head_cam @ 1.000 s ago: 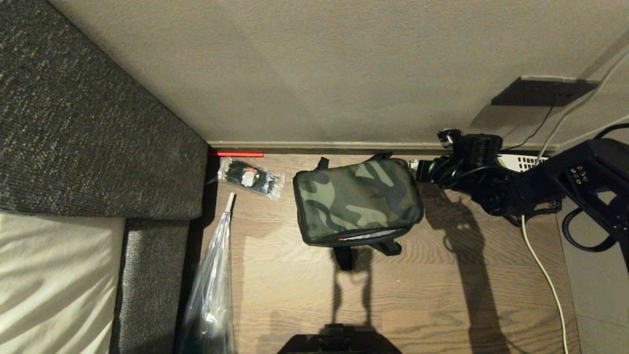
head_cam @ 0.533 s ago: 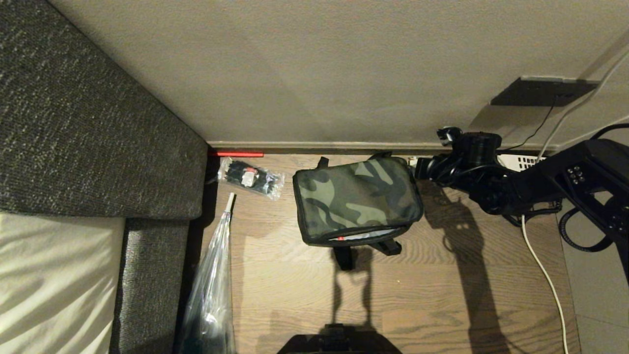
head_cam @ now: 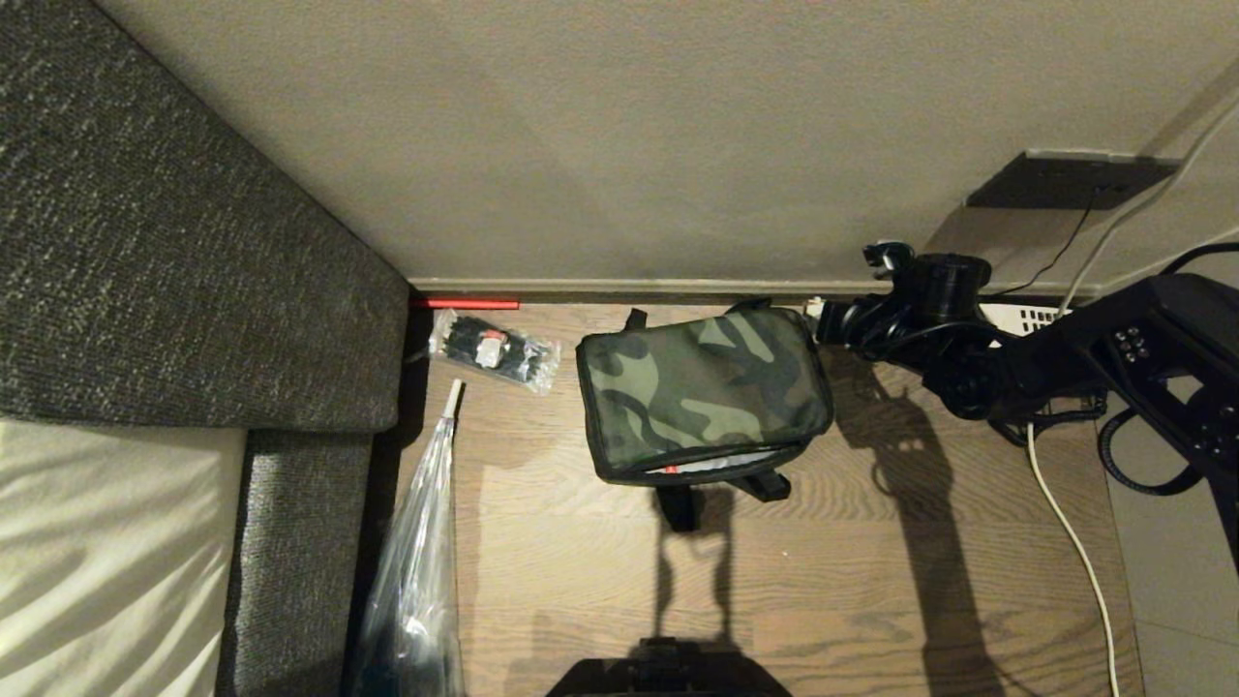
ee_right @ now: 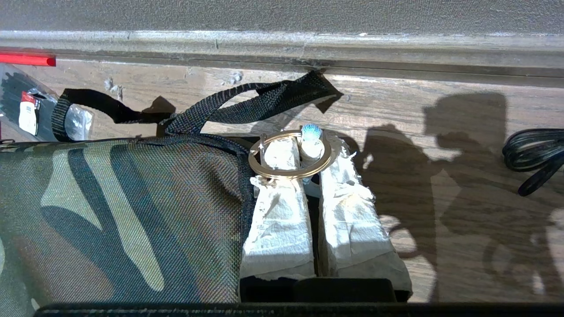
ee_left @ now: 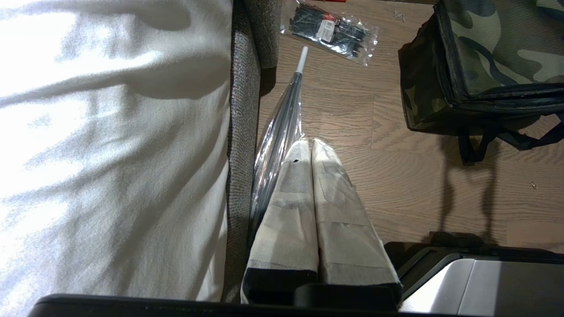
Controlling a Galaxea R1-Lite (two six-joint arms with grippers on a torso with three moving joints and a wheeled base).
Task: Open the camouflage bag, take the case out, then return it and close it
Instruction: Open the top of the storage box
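1 camouflage bag sitting on floor nr skirting. R gripper at its far right corner, jaws pinching 1 metal ring. L gripper hanging idle, jaws pressed together. 1 packet of ties, label unreadable.

Camouflage bag sits near the baseboard; only a narrow strip behind it, crossed by a black strap. Sofa, folded umbrella and tie packet crowd my left. Bare floor in front; white cable trails at right.
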